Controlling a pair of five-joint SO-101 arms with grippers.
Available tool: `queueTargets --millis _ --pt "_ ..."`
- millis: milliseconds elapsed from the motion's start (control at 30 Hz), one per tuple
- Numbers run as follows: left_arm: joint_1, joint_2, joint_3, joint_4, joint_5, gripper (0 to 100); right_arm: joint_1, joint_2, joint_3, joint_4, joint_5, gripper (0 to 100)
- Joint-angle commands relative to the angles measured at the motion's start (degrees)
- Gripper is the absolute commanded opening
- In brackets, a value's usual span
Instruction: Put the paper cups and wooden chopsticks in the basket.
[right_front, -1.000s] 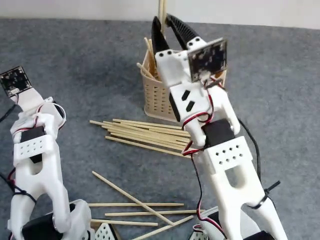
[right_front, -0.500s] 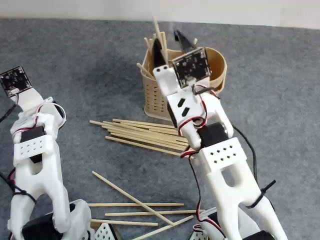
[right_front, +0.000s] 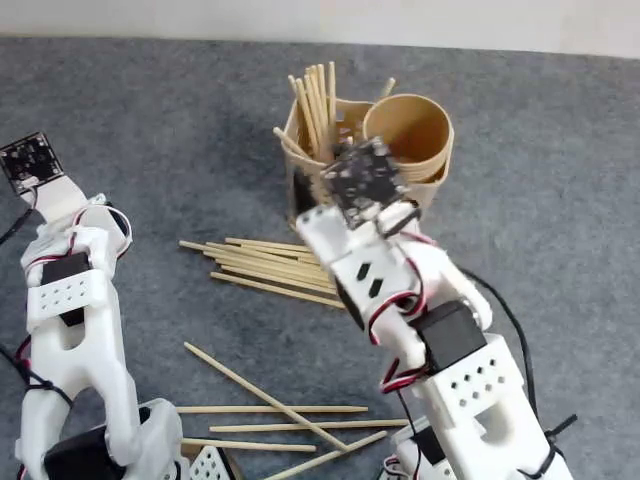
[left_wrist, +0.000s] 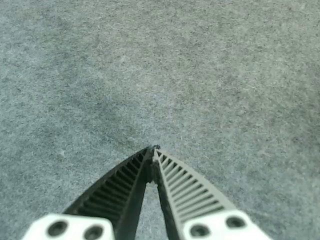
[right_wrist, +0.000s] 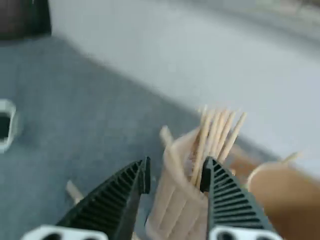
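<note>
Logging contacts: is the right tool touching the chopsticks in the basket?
Cannot tell. Right wrist view: open tool frames the chopsticks, depth unclear; high view: the arm hides its tips.

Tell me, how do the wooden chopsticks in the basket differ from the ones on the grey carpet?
The pale wooden chopsticks in the beige slotted basket stand nearly upright, packed together. The loose wooden chopsticks on the grey carpet lie flat: one row, others scattered and crossing. Both are thin, plain sticks.

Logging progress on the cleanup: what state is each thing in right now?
basket: upright, partly filled
paper cup: upright inside the basket, mouth up
standing chopsticks: upright in the basket
loose chopsticks: lying flat on the table
left gripper: shut, empty
right gripper: open, empty
</note>
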Motion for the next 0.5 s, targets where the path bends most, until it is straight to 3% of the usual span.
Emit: queueTargets --millis 0,133,233,467 --pt "0.0 -1.5 -0.5 -1.1 0.4 1 -3.6 -1.7 -0.9 11.4 0.9 17.0" --pt "-0.4 -1.5 -0.5 -1.1 0.5 1 -9.7 -1.5 -0.4 20.4 0.9 17.0" --pt "-2.0 -1.5 -0.5 -1.1 1.4 1 -16.1 0.5 7.3 21.3 0.9 17.0" --pt "-3.4 -1.5 -0.6 -1.1 4.0 1 -25.7 12.2 20.9 5.8 -6.1 18.2"
